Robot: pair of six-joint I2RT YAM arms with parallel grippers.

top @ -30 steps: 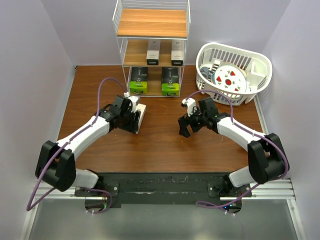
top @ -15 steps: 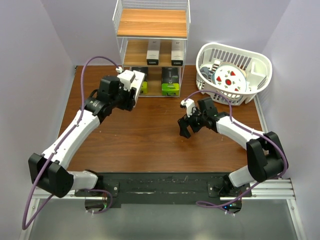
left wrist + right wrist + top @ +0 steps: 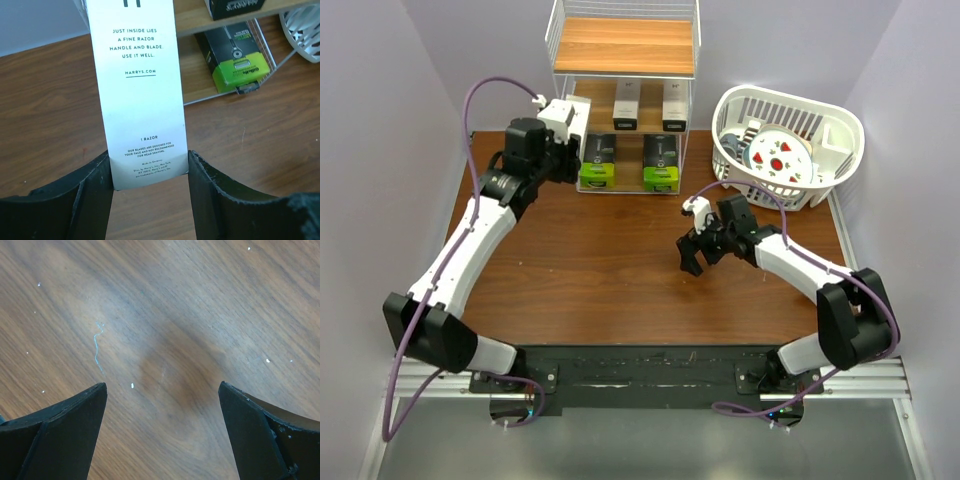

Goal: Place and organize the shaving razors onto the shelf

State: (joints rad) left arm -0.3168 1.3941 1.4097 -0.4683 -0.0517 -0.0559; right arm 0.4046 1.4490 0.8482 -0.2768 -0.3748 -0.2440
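My left gripper (image 3: 567, 130) is shut on a slim white razor carton (image 3: 137, 90) and holds it raised at the left front of the white wire shelf (image 3: 625, 45), near the middle tier. The carton also shows in the top view (image 3: 566, 117). Two white cartons (image 3: 626, 104) (image 3: 676, 104) lie on the middle tier. Two black packs with lime-green ends (image 3: 598, 162) (image 3: 660, 163) lie on the bottom tier; one shows in the left wrist view (image 3: 235, 55). My right gripper (image 3: 691, 246) is open and empty over bare table (image 3: 165, 370).
A white slatted basket (image 3: 840, 130) holding a patterned plate and other items stands at the back right, next to the shelf. Purple walls close in both sides. The shelf's top tier (image 3: 625, 45) is bare wood.
My left gripper has lifted the white carton off the table and carried it back and left, up to the shelf's left front. The right arm has not moved.
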